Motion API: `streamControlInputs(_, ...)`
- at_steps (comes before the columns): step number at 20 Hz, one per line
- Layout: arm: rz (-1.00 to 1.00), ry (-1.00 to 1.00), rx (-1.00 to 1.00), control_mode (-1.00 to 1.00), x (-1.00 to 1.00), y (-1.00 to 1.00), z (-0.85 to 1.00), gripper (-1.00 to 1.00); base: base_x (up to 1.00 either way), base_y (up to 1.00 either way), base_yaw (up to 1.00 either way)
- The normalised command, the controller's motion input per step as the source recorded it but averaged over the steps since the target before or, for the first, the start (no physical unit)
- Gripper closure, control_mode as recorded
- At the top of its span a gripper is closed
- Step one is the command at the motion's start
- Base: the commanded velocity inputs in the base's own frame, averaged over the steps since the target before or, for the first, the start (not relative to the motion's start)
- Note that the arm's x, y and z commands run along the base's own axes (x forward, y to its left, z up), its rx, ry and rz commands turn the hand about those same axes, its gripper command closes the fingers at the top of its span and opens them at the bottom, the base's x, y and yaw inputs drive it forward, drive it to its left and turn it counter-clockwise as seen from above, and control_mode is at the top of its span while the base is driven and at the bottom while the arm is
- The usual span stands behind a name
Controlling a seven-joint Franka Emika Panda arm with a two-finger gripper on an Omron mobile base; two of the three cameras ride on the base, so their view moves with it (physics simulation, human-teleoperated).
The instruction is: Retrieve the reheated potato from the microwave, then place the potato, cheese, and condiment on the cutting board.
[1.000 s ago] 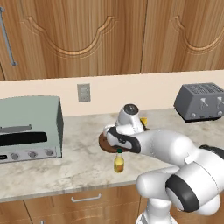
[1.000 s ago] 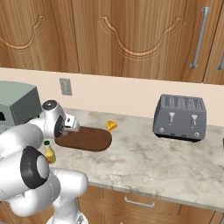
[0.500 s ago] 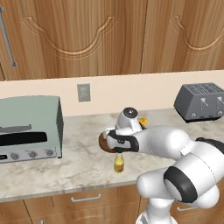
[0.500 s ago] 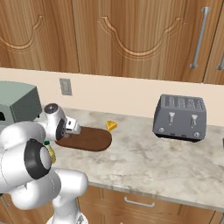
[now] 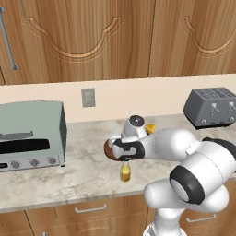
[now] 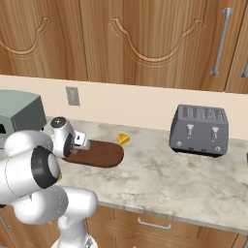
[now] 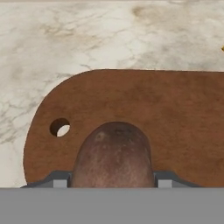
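Matt wooden cutting board point(image 7: 175, 113) on veined marble counter point(image 7: 65, 39) — potato point(image 7: 113, 159) skin dull, rough.

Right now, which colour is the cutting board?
Dark brown cutting board, clearest in the hand view.

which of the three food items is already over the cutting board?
The potato, held in the gripper above the cutting board. The cheese lies on the counter off the board's end; the condiment stands on the counter beside it.

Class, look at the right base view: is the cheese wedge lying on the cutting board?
No, the cheese lies on the counter beside the cutting board.
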Motion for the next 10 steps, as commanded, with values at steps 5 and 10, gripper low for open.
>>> streamControlInputs(5, 0.00, 0.00, 0.00, -1.00, 0.04, 0.00, -0.04, 1.00, 0.00, 0.00, 0.00)
streamControlInputs(10, 0.00, 0.00, 0.00, -1.00, 0.04, 0.00, -0.04, 1.00, 0.00, 0.00, 0.00)
